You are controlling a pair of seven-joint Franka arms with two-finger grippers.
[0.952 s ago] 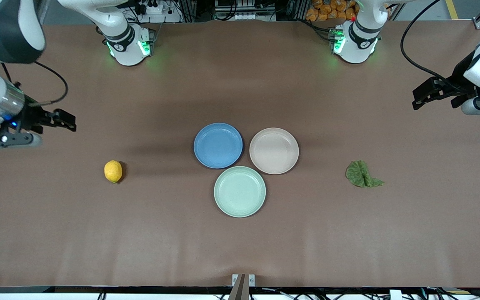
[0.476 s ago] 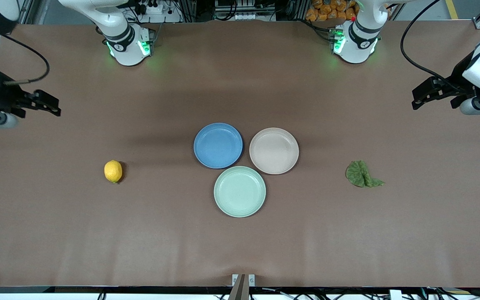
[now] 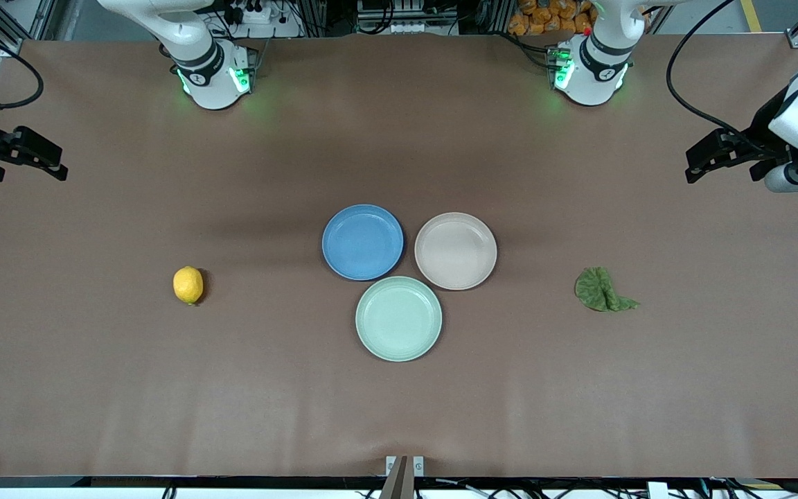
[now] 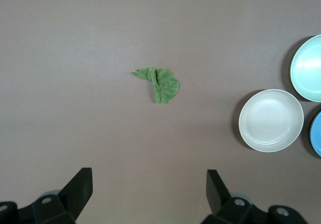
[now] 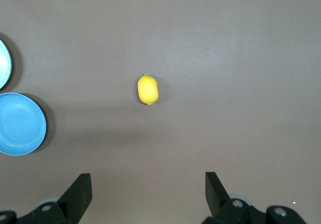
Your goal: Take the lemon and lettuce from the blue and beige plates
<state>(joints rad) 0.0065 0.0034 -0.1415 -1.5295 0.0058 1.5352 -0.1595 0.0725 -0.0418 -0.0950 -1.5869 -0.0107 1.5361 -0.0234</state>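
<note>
Both grippers hang high and wide-spread, holding nothing: right gripper (image 3: 28, 154) over bare table at the right arm's end, left gripper (image 3: 717, 156) over bare table at the left arm's end; the wrist views show each pair of fingers far apart with only tabletop between them. Lemon (image 3: 188, 285) lies on the bare table (image 3: 399, 416), well apart from the blue plate (image 3: 362, 242), toward the right arm's end. Lettuce (image 3: 601, 290) lies flat on the table, well apart from the beige plate (image 3: 455, 250), toward the left arm's end. Both plates are empty, as is the mint-green plate (image 3: 398, 318) nearer the camera, which nearly touches the other two. Judgement: both items already appear off their plates, so the task looks done. Risks if either is handled again: the lemon's smooth rounded rind could roll or squirt out of an off-centre pinch; the lettuce is thin and lies flat, so fingers may close above it or catch only the pointed tail and let the leaf slip free.
</note>
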